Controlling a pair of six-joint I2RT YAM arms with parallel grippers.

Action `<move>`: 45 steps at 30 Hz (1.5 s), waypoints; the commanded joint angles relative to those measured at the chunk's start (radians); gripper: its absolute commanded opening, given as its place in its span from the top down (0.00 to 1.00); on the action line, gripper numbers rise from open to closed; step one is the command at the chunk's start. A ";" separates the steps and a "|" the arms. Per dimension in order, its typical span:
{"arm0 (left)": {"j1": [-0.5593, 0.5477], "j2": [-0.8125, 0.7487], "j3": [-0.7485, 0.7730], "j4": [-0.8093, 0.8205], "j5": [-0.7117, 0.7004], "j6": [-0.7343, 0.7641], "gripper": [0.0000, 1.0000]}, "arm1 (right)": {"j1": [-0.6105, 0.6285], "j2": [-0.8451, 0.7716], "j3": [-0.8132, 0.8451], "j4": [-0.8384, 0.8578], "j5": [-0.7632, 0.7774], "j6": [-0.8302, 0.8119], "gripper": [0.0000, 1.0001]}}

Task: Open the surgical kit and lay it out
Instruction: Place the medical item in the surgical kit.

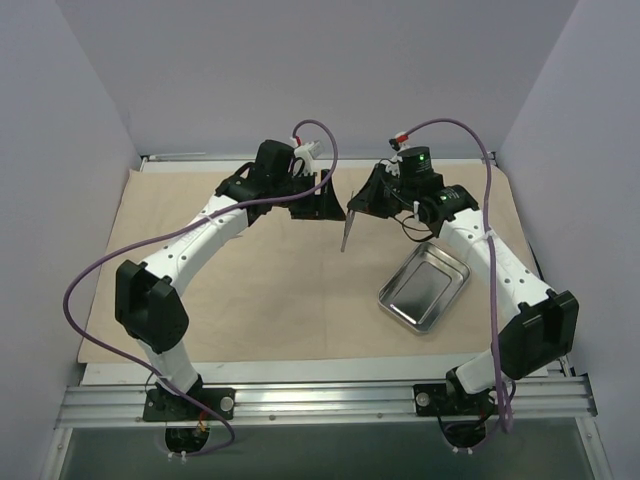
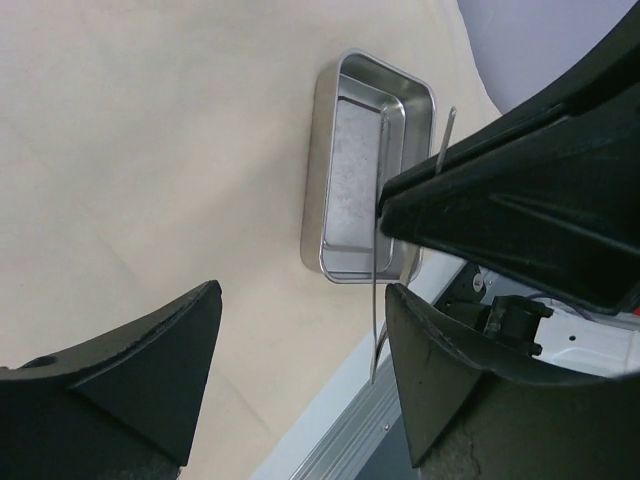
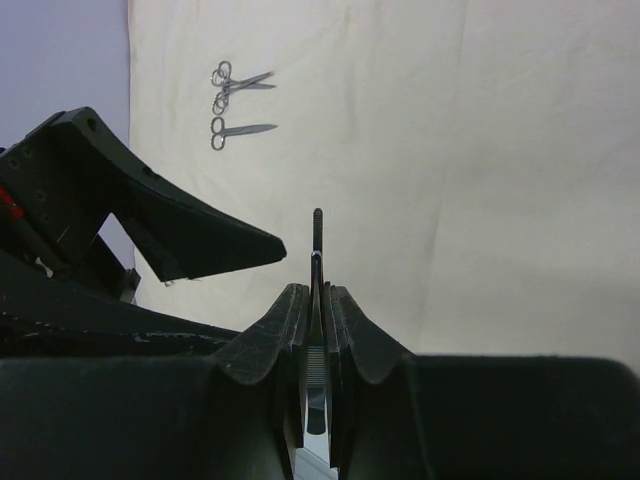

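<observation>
Right gripper (image 3: 316,300) pinches thin instrument (image 3: 317,238); left gripper (image 2: 300,300) spread over bare cloth (image 2: 150,150) beside tray (image 2: 319,150).

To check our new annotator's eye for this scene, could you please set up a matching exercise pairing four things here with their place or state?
Things:
1 steel tray
2 thin metal instrument
3 scissors
4 left gripper

Place or state:
A open
B clamped in the right gripper
C lying together in a small group on the cloth
D alone on the cloth beside the right arm

Pairs: 1-D, 2-B, 3-C, 4-A
</observation>
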 commanded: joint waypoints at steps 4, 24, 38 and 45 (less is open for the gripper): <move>-0.022 0.021 0.057 0.042 -0.001 0.007 0.26 | 0.033 0.029 0.063 0.026 0.022 0.022 1.00; -0.016 -0.023 0.063 0.008 -0.041 0.032 0.28 | 0.036 0.028 0.040 -0.012 0.016 -0.020 1.00; -0.005 -0.048 0.028 0.076 0.013 0.004 0.27 | 0.036 0.041 0.043 -0.037 0.027 -0.033 1.00; -0.019 -0.032 0.023 0.094 0.043 0.003 0.27 | 0.041 0.057 0.049 -0.017 0.013 -0.017 1.00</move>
